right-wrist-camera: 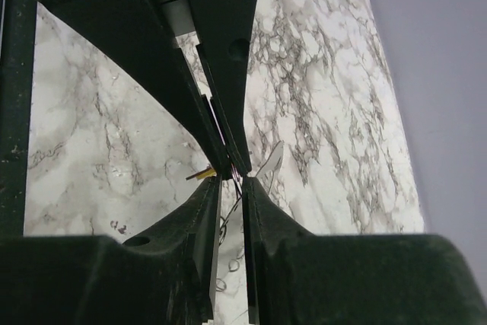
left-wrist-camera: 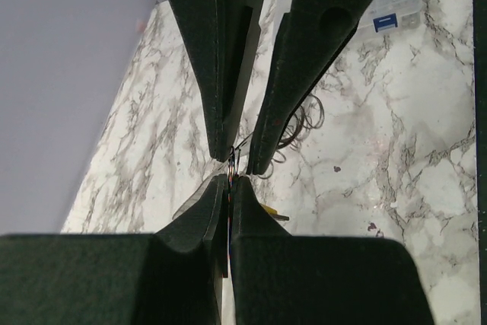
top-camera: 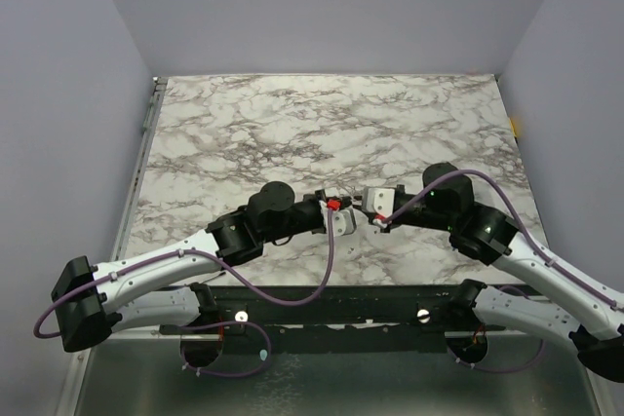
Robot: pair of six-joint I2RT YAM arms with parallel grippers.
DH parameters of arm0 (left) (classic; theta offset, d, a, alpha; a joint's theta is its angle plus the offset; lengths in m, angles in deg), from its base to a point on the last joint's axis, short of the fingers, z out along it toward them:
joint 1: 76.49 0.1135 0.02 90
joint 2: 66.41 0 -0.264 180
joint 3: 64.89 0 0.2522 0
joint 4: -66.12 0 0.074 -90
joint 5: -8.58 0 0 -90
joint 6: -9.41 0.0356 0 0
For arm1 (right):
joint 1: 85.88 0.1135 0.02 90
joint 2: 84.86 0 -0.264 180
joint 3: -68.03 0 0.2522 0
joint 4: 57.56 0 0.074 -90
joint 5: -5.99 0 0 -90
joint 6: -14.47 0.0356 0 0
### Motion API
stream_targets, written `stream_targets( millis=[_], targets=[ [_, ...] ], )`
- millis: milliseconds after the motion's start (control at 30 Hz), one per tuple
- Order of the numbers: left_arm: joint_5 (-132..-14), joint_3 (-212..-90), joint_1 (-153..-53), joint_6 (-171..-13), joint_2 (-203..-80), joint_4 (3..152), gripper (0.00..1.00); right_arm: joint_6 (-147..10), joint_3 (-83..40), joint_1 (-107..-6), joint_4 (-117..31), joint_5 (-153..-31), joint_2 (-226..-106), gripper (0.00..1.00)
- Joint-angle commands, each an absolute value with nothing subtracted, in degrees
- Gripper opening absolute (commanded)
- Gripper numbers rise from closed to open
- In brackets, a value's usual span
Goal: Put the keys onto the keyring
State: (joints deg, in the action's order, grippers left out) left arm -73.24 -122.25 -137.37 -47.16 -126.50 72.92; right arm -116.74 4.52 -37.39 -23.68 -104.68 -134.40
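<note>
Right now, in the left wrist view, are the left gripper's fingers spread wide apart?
No: the left gripper is pinched shut, fingertips nearly touching.

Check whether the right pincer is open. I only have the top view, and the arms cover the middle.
Observer: Open. In the left wrist view the right pincer has its fingers slightly apart, tip to tip with the shut left pincer.
Operator: Where's the key?
Observer: The right wrist view shows the yellow key sticking out right beside the meeting tips. I can't tell whether anything holds it.
</note>
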Motion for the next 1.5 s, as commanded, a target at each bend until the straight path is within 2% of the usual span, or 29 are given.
stream_targets(
  millis=[0, 100, 400, 900, 1067, 1467],
  targets=[
    [-70.69, -122.6, -137.48, -46.43, -124.33, 71.85, 0.0, -117.42, 3.95, -37.1, -23.05, -103.55, -135.9, 0.2],
    [-70.05, -122.58, -137.48, -45.96, -124.32, 72.27, 0.0, -118.17, 3.48, -37.1, -22.03, -103.17, -137.19, 0.17],
    [-67.59, -121.97, -137.48, -44.89, -123.86, 72.6, 0.0, -119.33, 2.92, -37.1, -21.7, -102.21, -139.07, 0.2],
    [-64.81, -120.71, -137.48, -44.81, -122.57, 72.61, 0.0, -120.53, 1.97, -37.01, -20.11, -100.1, -143.33, 0.17],
    [-64.04, -119.61, -137.48, -45.23, -122.38, 71.18, 0.0, -119.5, 3.46, -36.97, -23.62, -100.12, -142.88, 0.01],
    [-63.23, -114.94, -137.4, -46.07, -120.46, 65.61, 0.0, -119.36, 13.26, -37.0, -39.18, -101.72, -137.81, 0.01]
  ],
)
